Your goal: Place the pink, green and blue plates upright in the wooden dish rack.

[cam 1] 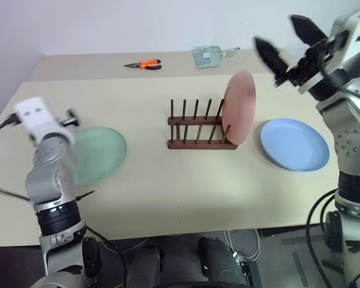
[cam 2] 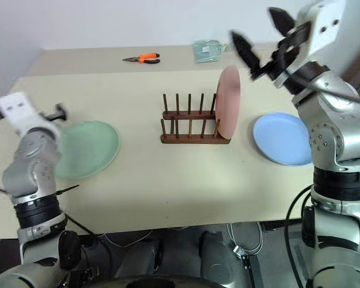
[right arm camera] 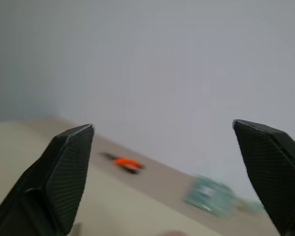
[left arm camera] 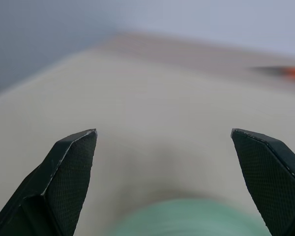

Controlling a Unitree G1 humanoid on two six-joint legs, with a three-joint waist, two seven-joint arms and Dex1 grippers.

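The pink plate [cam 1: 240, 108] stands upright in the right end of the wooden dish rack [cam 1: 195, 129] at mid table. My right gripper [cam 1: 277, 31] hangs open and empty in the air, above and to the right of the pink plate. The blue plate [cam 1: 295, 144] lies flat on the table just right of the rack. At the table's left lies the green plate [cam 1: 105, 153], flat, its left side hidden by my left arm. In the left wrist view my left gripper [left arm camera: 162, 132] is open and empty, with the green plate's edge [left arm camera: 187, 219] just below its fingers.
Orange-handled pliers [cam 1: 145, 64] and a clear packet [cam 1: 211, 56] lie at the back of the beige table [cam 1: 168, 186]. The rack's left slots hold nothing. Cables hang below the table's front edge.
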